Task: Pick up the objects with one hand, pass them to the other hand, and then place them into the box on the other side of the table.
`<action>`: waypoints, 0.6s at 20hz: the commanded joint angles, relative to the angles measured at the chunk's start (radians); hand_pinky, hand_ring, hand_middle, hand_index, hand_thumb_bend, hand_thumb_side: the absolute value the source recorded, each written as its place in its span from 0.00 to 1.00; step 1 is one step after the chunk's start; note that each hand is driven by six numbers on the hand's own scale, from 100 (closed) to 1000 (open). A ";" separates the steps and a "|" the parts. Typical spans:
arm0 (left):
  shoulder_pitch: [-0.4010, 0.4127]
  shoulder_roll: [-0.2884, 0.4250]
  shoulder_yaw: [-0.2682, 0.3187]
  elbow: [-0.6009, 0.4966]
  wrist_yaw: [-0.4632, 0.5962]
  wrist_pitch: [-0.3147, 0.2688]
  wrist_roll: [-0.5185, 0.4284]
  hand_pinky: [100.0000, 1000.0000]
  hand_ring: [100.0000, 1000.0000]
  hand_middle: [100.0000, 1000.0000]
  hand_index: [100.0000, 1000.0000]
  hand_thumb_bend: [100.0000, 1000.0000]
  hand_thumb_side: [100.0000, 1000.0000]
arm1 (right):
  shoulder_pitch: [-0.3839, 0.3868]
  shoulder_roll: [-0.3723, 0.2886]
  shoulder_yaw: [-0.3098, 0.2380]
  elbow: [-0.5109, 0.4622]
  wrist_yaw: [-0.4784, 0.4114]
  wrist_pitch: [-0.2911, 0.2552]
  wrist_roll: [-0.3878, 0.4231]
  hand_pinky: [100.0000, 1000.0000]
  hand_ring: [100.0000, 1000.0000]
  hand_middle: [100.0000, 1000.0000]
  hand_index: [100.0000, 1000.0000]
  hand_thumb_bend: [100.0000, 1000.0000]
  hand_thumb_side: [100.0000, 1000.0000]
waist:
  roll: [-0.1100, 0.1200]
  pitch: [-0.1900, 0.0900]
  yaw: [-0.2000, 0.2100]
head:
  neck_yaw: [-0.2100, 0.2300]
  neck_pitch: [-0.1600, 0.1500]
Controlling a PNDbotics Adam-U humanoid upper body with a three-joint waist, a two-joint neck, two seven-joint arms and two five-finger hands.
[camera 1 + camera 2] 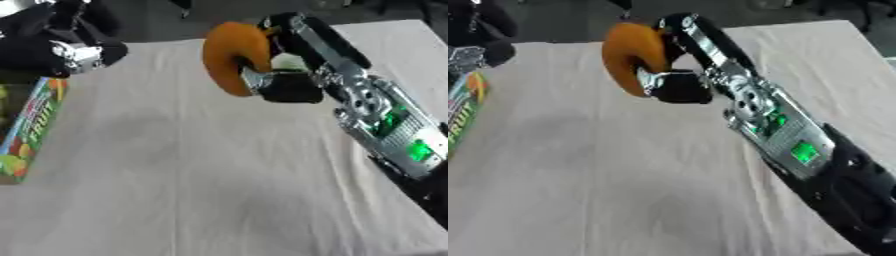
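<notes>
Right hand point(284, 75) curled round orange curved obj point(232, 57), held above far-centre tabletop point(219, 175). Left hand point(61, 47) far left over fruit box point(31, 127); fingers can't tell.

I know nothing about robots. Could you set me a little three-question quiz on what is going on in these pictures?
1. True or false: the right hand is empty.
2. What colour is the curved object held up above the table?
A. blue
B. orange
C. white
3. Fill in: the colourful box lies at the table's ____ edge, below the left hand.

Key
1. False: its fingers are curled round the orange object.
2. B
3. left
</notes>
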State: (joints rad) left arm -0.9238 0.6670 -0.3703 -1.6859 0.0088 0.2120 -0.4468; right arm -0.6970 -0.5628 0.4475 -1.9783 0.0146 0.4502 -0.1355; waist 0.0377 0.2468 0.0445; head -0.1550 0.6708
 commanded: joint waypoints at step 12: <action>-0.046 0.005 -0.015 -0.028 0.013 -0.092 -0.119 0.67 0.75 0.64 0.71 0.50 0.37 | -0.045 0.040 0.023 -0.022 -0.018 -0.044 0.026 0.61 0.36 0.25 0.50 0.00 0.00 | 0.006 -0.027 0.010 | 0.003 -0.006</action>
State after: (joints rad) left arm -0.9471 0.6585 -0.3889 -1.6995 0.0150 0.1280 -0.5546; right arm -0.7224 -0.5209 0.4763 -1.9783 -0.0055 0.4106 -0.1155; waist 0.0432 0.2468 0.0525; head -0.1513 0.6708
